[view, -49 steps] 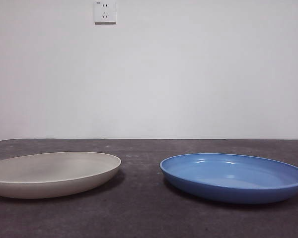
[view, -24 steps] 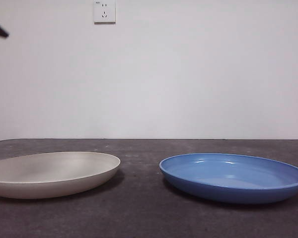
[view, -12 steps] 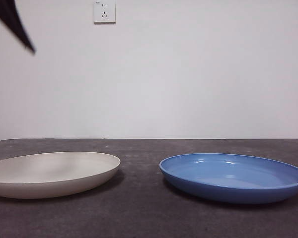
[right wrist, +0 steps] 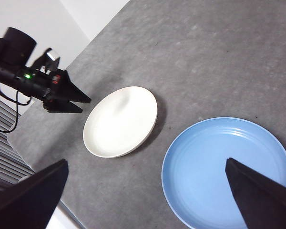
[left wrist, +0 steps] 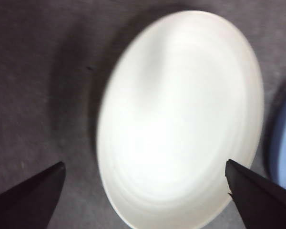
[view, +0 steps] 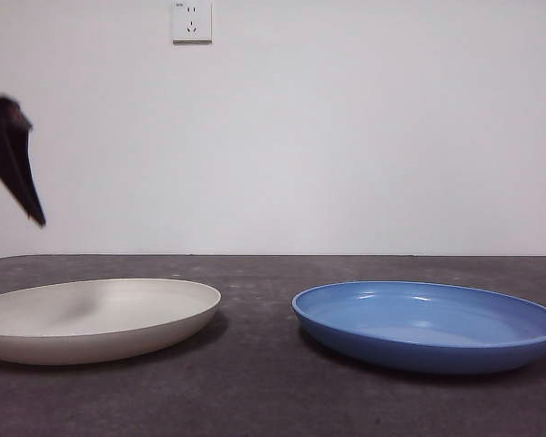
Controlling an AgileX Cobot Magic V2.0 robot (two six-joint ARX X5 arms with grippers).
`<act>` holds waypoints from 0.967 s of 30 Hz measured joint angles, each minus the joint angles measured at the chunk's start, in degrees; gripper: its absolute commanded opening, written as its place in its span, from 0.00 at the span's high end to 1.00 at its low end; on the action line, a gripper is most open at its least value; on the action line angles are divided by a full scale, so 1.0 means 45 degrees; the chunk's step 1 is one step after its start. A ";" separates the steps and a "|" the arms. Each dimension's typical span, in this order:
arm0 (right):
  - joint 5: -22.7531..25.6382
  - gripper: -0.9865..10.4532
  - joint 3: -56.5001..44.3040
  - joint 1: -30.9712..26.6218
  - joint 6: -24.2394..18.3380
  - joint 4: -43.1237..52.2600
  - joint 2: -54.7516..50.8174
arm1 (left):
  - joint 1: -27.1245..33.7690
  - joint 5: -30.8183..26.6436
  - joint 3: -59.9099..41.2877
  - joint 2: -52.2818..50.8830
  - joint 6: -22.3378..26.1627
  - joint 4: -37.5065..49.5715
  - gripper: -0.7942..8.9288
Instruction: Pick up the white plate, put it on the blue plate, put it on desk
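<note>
The white plate (view: 96, 314) lies on the desk (view: 255, 391) at the left, the blue plate (view: 428, 323) beside it at the right, a gap between them. My left gripper (left wrist: 144, 163) is open and empty, hanging above the white plate (left wrist: 181, 109) without touching it. It shows as a black tip at the left edge of the front view (view: 14, 159) and beside the white plate (right wrist: 120, 121) in the right wrist view (right wrist: 86, 106). My right gripper (right wrist: 147, 162) is open and empty, high over both plates, with the blue plate (right wrist: 227, 171) below it.
A wall socket (view: 192, 22) sits on the white wall behind the desk. The right wrist view shows the desk's edge (right wrist: 47, 167) near the white plate, and bare desk surface (right wrist: 205, 57) beyond both plates.
A black gripper tip has come in at the front view's top left corner and moved down toward the white plate. Both plates lie where they were.
</note>
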 measured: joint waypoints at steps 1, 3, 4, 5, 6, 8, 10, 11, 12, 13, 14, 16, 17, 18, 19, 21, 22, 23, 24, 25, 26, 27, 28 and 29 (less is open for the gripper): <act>0.0000 0.38 0.0000 0.0000 -0.0015 0.0000 0.0000 | 0.0005 -0.0005 0.0000 0.0185 0.0024 0.0117 0.16; 0.0000 0.38 0.0000 0.0000 -0.0029 0.0000 0.0000 | 0.0000 -0.0010 0.0010 0.0539 0.0034 0.0330 0.16; 0.0000 0.38 0.0000 0.0000 -0.0029 0.0000 0.0000 | 0.0000 -0.0005 0.0010 0.0670 0.0039 0.0427 0.16; 0.0000 0.38 0.0000 0.0000 -0.0034 0.0000 0.0000 | 0.0000 -0.0010 0.0010 0.0797 0.0039 0.0534 0.16; 0.0000 0.38 0.0000 0.0000 -0.0049 0.0000 0.0000 | 0.0000 -0.0010 0.0010 0.0957 0.0039 0.0665 0.16; 0.0000 0.38 0.0000 0.0000 -0.0078 0.0000 0.0000 | 0.0000 -0.0010 0.0015 0.1229 0.0039 0.0826 0.16; 0.0000 0.38 0.0000 0.0000 -0.0087 0.0034 0.0000 | 0.0000 -0.0005 0.0015 0.1491 0.0039 0.0933 0.16; 0.0000 0.38 0.0000 0.0000 -0.0097 0.0049 0.0000 | 0.0000 0.0010 0.0015 0.1613 0.0039 0.0991 0.16; 0.0000 0.38 0.0000 0.0000 -0.0112 0.0049 0.0000 | 0.0000 0.0083 0.0015 0.1690 0.0039 0.1039 0.16; 0.0000 0.38 0.0000 0.0000 -0.0121 0.0053 0.0000 | 0.0000 0.0165 0.0015 0.1724 0.0039 0.1073 0.16; 0.0005 0.38 0.0000 0.0000 -0.0121 0.0053 0.0000 | 0.0000 0.0311 0.0015 0.1729 0.0039 0.1132 0.17; 0.0005 0.38 0.0000 0.0000 -0.0141 0.0063 0.0000 | -0.0019 0.0437 0.0019 0.1729 0.0039 0.1200 0.21; 0.0005 0.38 0.0000 0.0000 -0.0165 0.0073 0.0000 | -0.0024 0.0437 0.0024 0.1739 0.0039 0.1200 0.23; 0.0010 0.38 0.0000 0.0000 -0.0214 0.0087 0.0000 | -0.0024 0.0432 0.0024 0.1744 0.0039 0.1205 0.23; 0.0029 0.38 0.0000 0.0000 -0.0233 0.0107 0.0000 | -0.0024 0.0437 0.0024 0.1753 0.0044 0.1209 0.23; 0.0049 0.38 0.0000 0.0000 -0.0306 0.0146 0.0000 | -0.0053 0.0437 0.0034 0.1802 0.0039 0.1224 0.23; 0.0049 0.38 0.0000 0.0000 -0.0321 0.0146 0.0000 | -0.0073 0.0437 0.0039 0.1846 0.0039 0.1253 0.23; 0.0049 0.38 0.0000 0.0000 -0.0345 0.0146 0.0000 | -0.0112 0.0442 0.0078 0.1894 0.0034 0.1248 0.23; 0.0053 0.38 0.0000 0.0000 -0.0355 0.0146 0.0000 | -0.0146 0.0447 0.0107 0.1938 0.0034 0.1307 0.24; 0.0049 0.38 0.0000 0.0000 -0.0359 0.0151 0.0000 | -0.0170 0.0447 0.0131 0.1957 0.0029 0.1307 0.25; 0.0049 0.38 0.0000 0.0000 -0.0359 0.0155 0.0000 | -0.0209 0.0447 0.0136 0.1977 0.0029 0.1355 0.25; 0.0049 0.38 0.0000 0.0000 -0.0359 0.0155 0.0000 | -0.0238 0.0447 0.0141 0.1982 0.0029 0.1384 0.26; 0.0049 0.38 0.0000 0.0000 -0.0359 0.0155 0.0000 | -0.0277 0.0442 0.0141 0.1991 0.0029 0.1428 0.28; 0.0049 0.38 0.0000 0.0000 -0.0364 0.0160 0.0000 | -0.0291 0.0442 0.0141 0.1996 0.0029 0.1457 0.33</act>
